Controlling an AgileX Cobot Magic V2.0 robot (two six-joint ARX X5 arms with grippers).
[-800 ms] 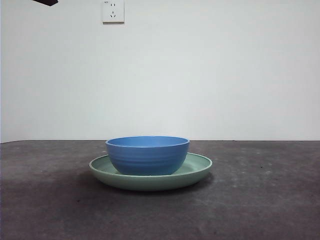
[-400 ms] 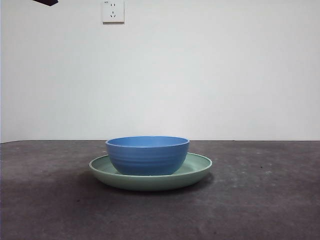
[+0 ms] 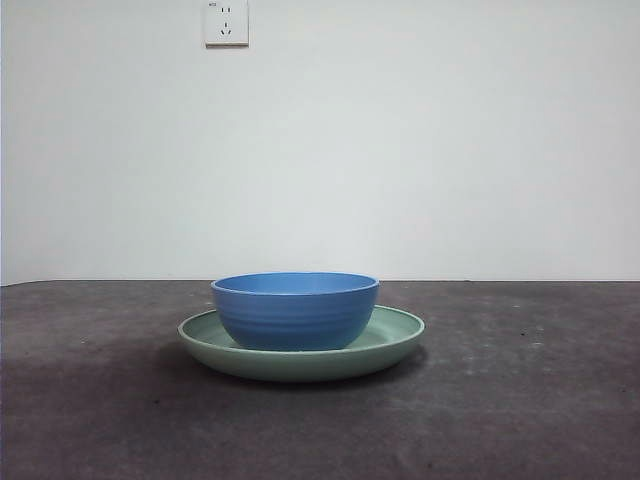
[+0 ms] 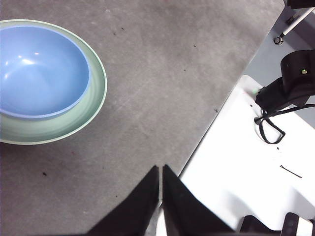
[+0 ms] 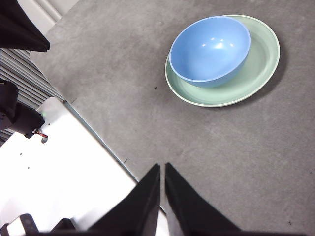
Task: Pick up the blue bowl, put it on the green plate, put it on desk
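The blue bowl (image 3: 295, 310) stands upright in the green plate (image 3: 395, 335), which rests on the desk (image 3: 520, 400). Neither arm shows in the front view. In the left wrist view the bowl (image 4: 39, 71) and plate (image 4: 96, 98) lie well away from my left gripper (image 4: 161, 172), whose jaws are shut with nothing between them, above the desk's edge. In the right wrist view the bowl (image 5: 211, 49) sits off-centre on the plate (image 5: 261, 64), far from my right gripper (image 5: 162, 169), also shut and empty.
A white wall with a power socket (image 3: 226, 22) stands behind the desk. A white base plate (image 4: 246, 162) with a black arm mount and cables (image 4: 290, 86) lies beside the desk edge; a similar white plate (image 5: 59, 162) shows in the right wrist view.
The black arm tip at the top left corner of the front view has gone out of view. The bowl and plate have not moved.
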